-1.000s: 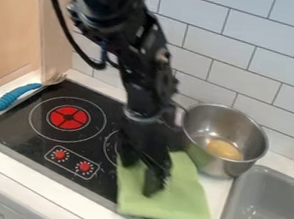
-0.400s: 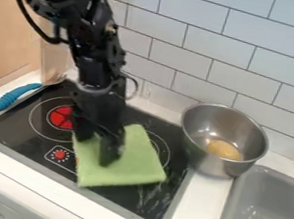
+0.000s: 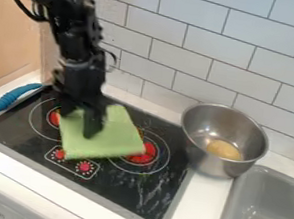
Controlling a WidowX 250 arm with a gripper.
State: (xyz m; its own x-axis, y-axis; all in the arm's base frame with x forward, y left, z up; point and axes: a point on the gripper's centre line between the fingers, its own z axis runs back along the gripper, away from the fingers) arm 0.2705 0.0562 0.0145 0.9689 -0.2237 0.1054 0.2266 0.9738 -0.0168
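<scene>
The black gripper [image 3: 81,118] hangs over the left-centre of the black stovetop, pressed down on a green cloth [image 3: 109,139]. The cloth lies flat across the middle of the stove [image 3: 135,201], partly over both red burner rings, with its lower left corner by the red knobs. One dark finger rests against the cloth's upper part, and the arm hides the cloth's back left edge. Whether the cloth is pinched cannot be made out.
A steel pot [image 3: 220,163] with a yellowish round item [image 3: 224,149] inside stands right of the stove. Farther right is a grey sink [image 3: 270,197]. A blue-handled utensil [image 3: 15,97] lies at the stove's left back edge, and a tiled wall rises behind.
The gripper and the green cloth have moved left across the stovetop, from beside the pot to the left-centre. The right burner has come into view. The pot has stayed put.
</scene>
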